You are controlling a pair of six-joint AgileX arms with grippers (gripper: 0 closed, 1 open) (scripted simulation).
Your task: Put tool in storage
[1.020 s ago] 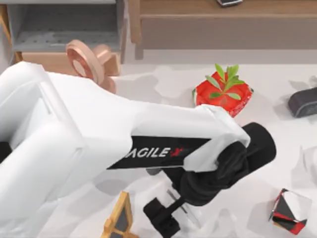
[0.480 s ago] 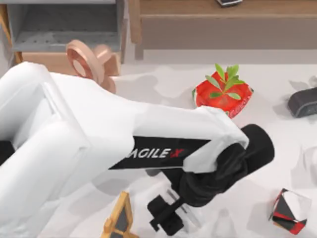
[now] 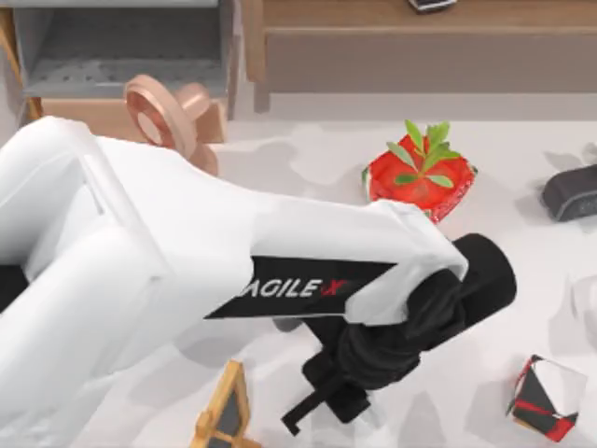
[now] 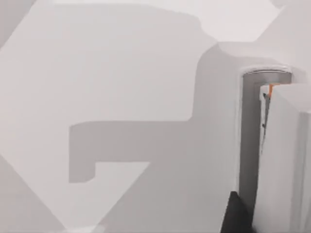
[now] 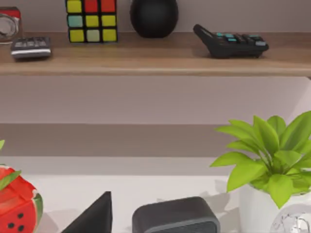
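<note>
left gripper (image 3: 312,411) at table's (image 3: 308,159) 6 o'clock edge, low over surface | fingers: cannot tell (arm covers them) | tool (image 4: 252,141) beside a fingertip, left wrist view | orange triangle (image 3: 224,411) at gripper's 9 o'clock

Where things sat on the table

The left arm (image 3: 187,271) reached across the table (image 3: 308,159) from the left, and its gripper (image 3: 331,401) was low near the front edge. The triangular piece (image 3: 224,415) lay just left of that gripper. The watermelon pot (image 3: 420,173) stood behind the arm, right of the middle. The cube (image 3: 546,397) sat at the front right. The open drawer (image 3: 121,56) was at the back left, with the shelf (image 5: 146,60) along the back.
</note>
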